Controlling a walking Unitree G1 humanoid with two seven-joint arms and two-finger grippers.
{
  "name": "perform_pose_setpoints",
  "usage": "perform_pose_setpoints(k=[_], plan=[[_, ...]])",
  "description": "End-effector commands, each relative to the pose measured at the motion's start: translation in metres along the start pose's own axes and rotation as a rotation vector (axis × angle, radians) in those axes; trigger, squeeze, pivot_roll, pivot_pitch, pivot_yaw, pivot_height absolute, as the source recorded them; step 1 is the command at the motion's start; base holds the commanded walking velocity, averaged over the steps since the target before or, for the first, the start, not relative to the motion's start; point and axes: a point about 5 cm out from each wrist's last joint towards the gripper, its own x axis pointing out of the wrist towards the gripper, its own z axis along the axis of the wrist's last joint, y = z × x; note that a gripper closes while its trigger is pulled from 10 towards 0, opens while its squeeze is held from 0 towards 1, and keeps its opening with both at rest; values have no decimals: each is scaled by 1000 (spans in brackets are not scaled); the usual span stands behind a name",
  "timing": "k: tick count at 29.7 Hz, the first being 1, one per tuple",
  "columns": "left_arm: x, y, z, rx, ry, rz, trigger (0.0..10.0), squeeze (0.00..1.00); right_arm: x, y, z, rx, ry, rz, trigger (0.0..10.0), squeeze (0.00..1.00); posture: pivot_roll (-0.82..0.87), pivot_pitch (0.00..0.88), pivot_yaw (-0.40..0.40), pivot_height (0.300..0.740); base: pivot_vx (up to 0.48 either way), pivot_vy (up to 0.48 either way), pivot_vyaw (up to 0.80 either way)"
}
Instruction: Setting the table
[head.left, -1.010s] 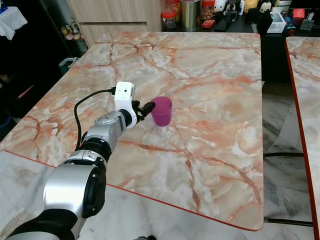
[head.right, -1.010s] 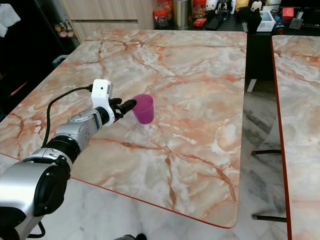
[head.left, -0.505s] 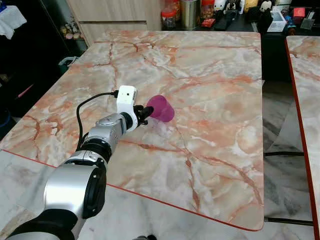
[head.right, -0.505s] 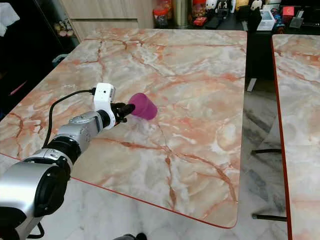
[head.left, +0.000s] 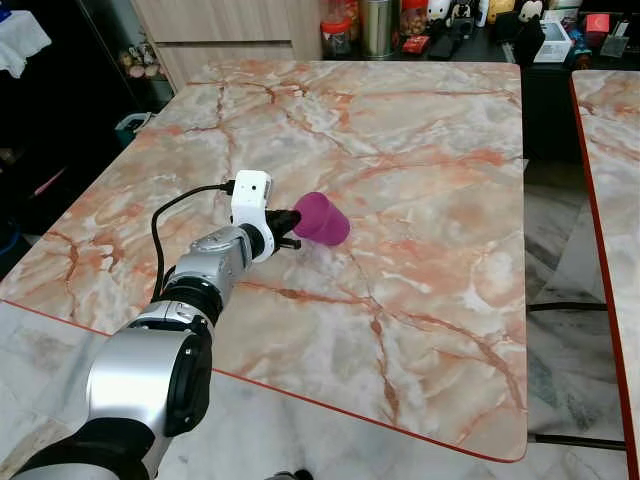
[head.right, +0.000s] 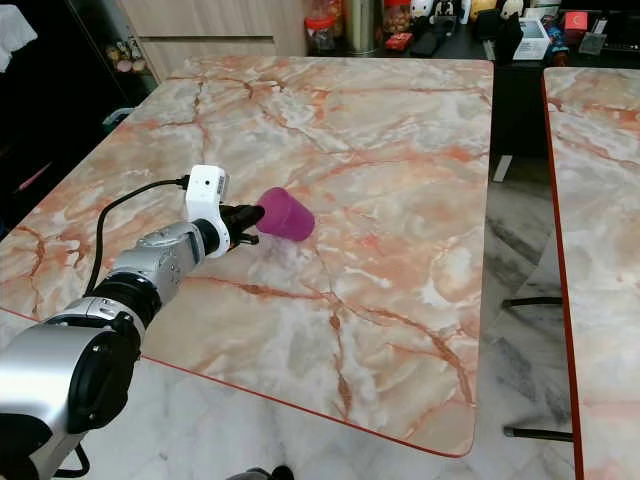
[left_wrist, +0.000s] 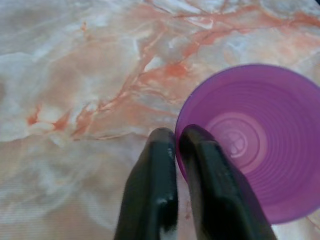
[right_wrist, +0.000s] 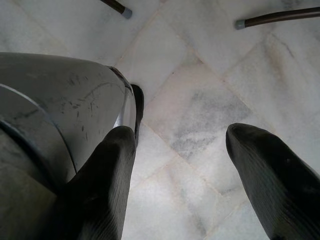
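Left arm extended over the near-left part of the marble table (head.left: 430, 200), its cable looping back along the forearm. The left gripper (left_wrist: 176, 137) pinched the rim of the purple cup (head.left: 322, 219), one finger outside the wall and one just inside the mouth. The cup hung tipped on its side, mouth toward the wrist, base pointing away and apparently clear of the tabletop. To set it down well, the wrist should probably roll until the cup stands upright, then lower it until the base rests flat before the pinch loosens; a thin rim hold could let the cup swing or slip. The right gripper (right_wrist: 180, 165), fingers spread wide, hung idle above the floor tiles (right_wrist: 200, 115).
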Motion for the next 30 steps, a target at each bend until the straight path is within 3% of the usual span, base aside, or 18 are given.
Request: perform_pose_setpoints(k=[1,11,14,15,17,18,19,23,26,30], plan=[[-5,10,3,-11,-30,23,0,0,-10,32,-32,-1,145,106,10000,0,7,125,163,740,0,0,0],[-8,12,-6,-25,-23,15,0,0,-8,34,-29,-5,144,111,10000,0,10,116,160,740,0,0,0],[-10,15,-4,-52,-72,26,0,0,-7,34,-28,-4,145,110,10000,0,6,107,158,740,0,0,0],[-11,17,-1,-62,-114,34,1647,0,-7,34,-27,-3,146,109,10000,0,7,97,153,740,0,0,0],[-13,19,2,-67,-153,43,1647,0,-6,34,-27,-3,146,108,10000,0,7,97,153,740,0,0,0],[-17,24,5,-78,-219,66,10000,0,-5,34,-25,-3,143,106,10000,0,7,78,145,740,0,0,0],[-26,33,9,-101,-311,114,10000,0,-2,33,-18,-2,130,98,10000,0,8,52,131,740,0,0,0],[-36,44,12,-122,-391,170,10000,0,3,30,-8,-2,110,85,10000,0,10,37,122,740,0,0,0],[-52,60,16,-162,-498,249,10000,0,11,26,11,-15,73,72,10000,0,15,2,99,740,0,0,0],[-62,67,16,-164,-550,302,10000,0,16,22,25,-15,45,53,10000,0,9,0,78,740,0,0,0]])
